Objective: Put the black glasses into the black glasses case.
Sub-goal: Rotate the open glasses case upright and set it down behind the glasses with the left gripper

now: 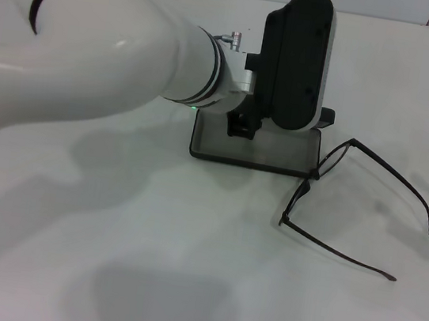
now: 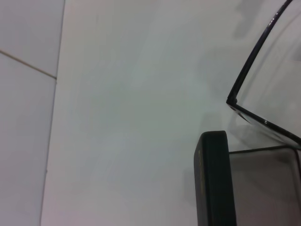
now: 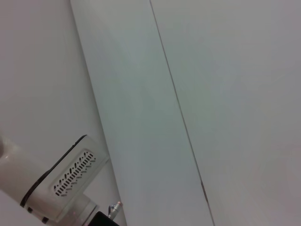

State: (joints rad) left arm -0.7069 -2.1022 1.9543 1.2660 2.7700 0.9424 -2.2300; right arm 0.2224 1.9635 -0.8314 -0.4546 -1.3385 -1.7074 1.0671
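The black glasses [image 1: 307,186] lie unfolded on the white table, just right of the black glasses case [image 1: 254,149]. Their front frame touches or nearly touches the case's right corner, and both temple arms point right. The case is open with its grey lining up. My left arm reaches across from the left. My left gripper [image 1: 243,125] hangs over the case's middle and right part, and the black wrist housing hides the case's back. The left wrist view shows the case rim [image 2: 214,179] and part of the glasses [image 2: 249,75]. My right gripper is out of view.
White table [image 1: 183,268] all around, with a tiled wall behind it [image 1: 380,4]. The left arm's bulk [image 1: 94,48] covers the table's left rear. The right wrist view shows only wall and a piece of the left arm [image 3: 61,183].
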